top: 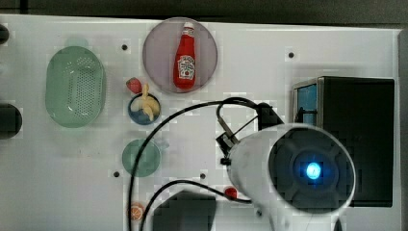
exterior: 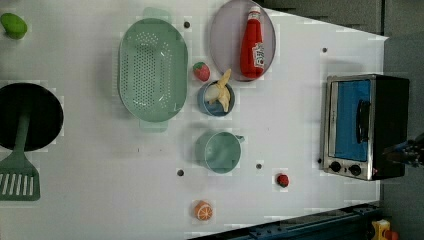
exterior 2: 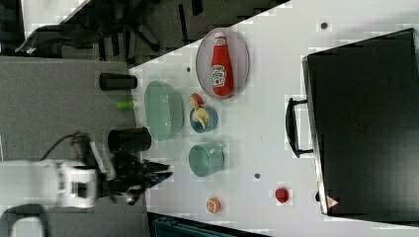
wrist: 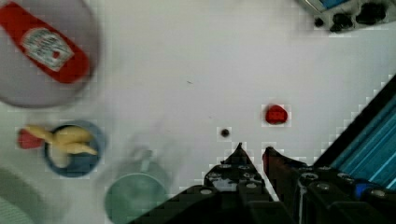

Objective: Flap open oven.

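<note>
The gripper (wrist: 253, 150) hangs above the white table (wrist: 187, 60), its two fingers close together with a thin gap, holding nothing. The oven (wrist: 348, 14) sits well apart from it, door shut.

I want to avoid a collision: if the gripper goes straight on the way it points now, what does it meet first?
The gripper would probably meet the bare white table, near the small red item; depth is unclear.
</note>
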Motion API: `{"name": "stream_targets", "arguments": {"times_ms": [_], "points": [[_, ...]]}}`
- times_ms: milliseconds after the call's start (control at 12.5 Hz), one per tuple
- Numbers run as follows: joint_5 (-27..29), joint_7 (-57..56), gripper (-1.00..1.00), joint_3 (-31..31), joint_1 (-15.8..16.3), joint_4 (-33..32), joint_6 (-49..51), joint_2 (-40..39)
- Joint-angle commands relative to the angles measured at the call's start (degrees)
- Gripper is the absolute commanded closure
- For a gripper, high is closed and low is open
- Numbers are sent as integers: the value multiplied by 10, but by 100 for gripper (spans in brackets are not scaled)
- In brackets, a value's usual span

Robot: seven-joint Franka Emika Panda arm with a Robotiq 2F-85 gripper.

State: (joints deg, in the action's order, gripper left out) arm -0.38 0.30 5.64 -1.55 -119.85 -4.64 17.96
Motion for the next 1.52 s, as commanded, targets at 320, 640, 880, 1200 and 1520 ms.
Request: {"name": "stream_targets", "arguments": {"times_ms": [320,640,880,1200,1520], "points": [[-29,-221,65,64,-8,-17,-63,-46],[-94,-425,65,106,-9,-31,-171,-90],[-94,-546,65,140,-11,-48,-265,-119],[-94,-621,65,182,-14,-56,-337,-167],[-90,-637,65,200,-14,-66,-379,-209]]}}
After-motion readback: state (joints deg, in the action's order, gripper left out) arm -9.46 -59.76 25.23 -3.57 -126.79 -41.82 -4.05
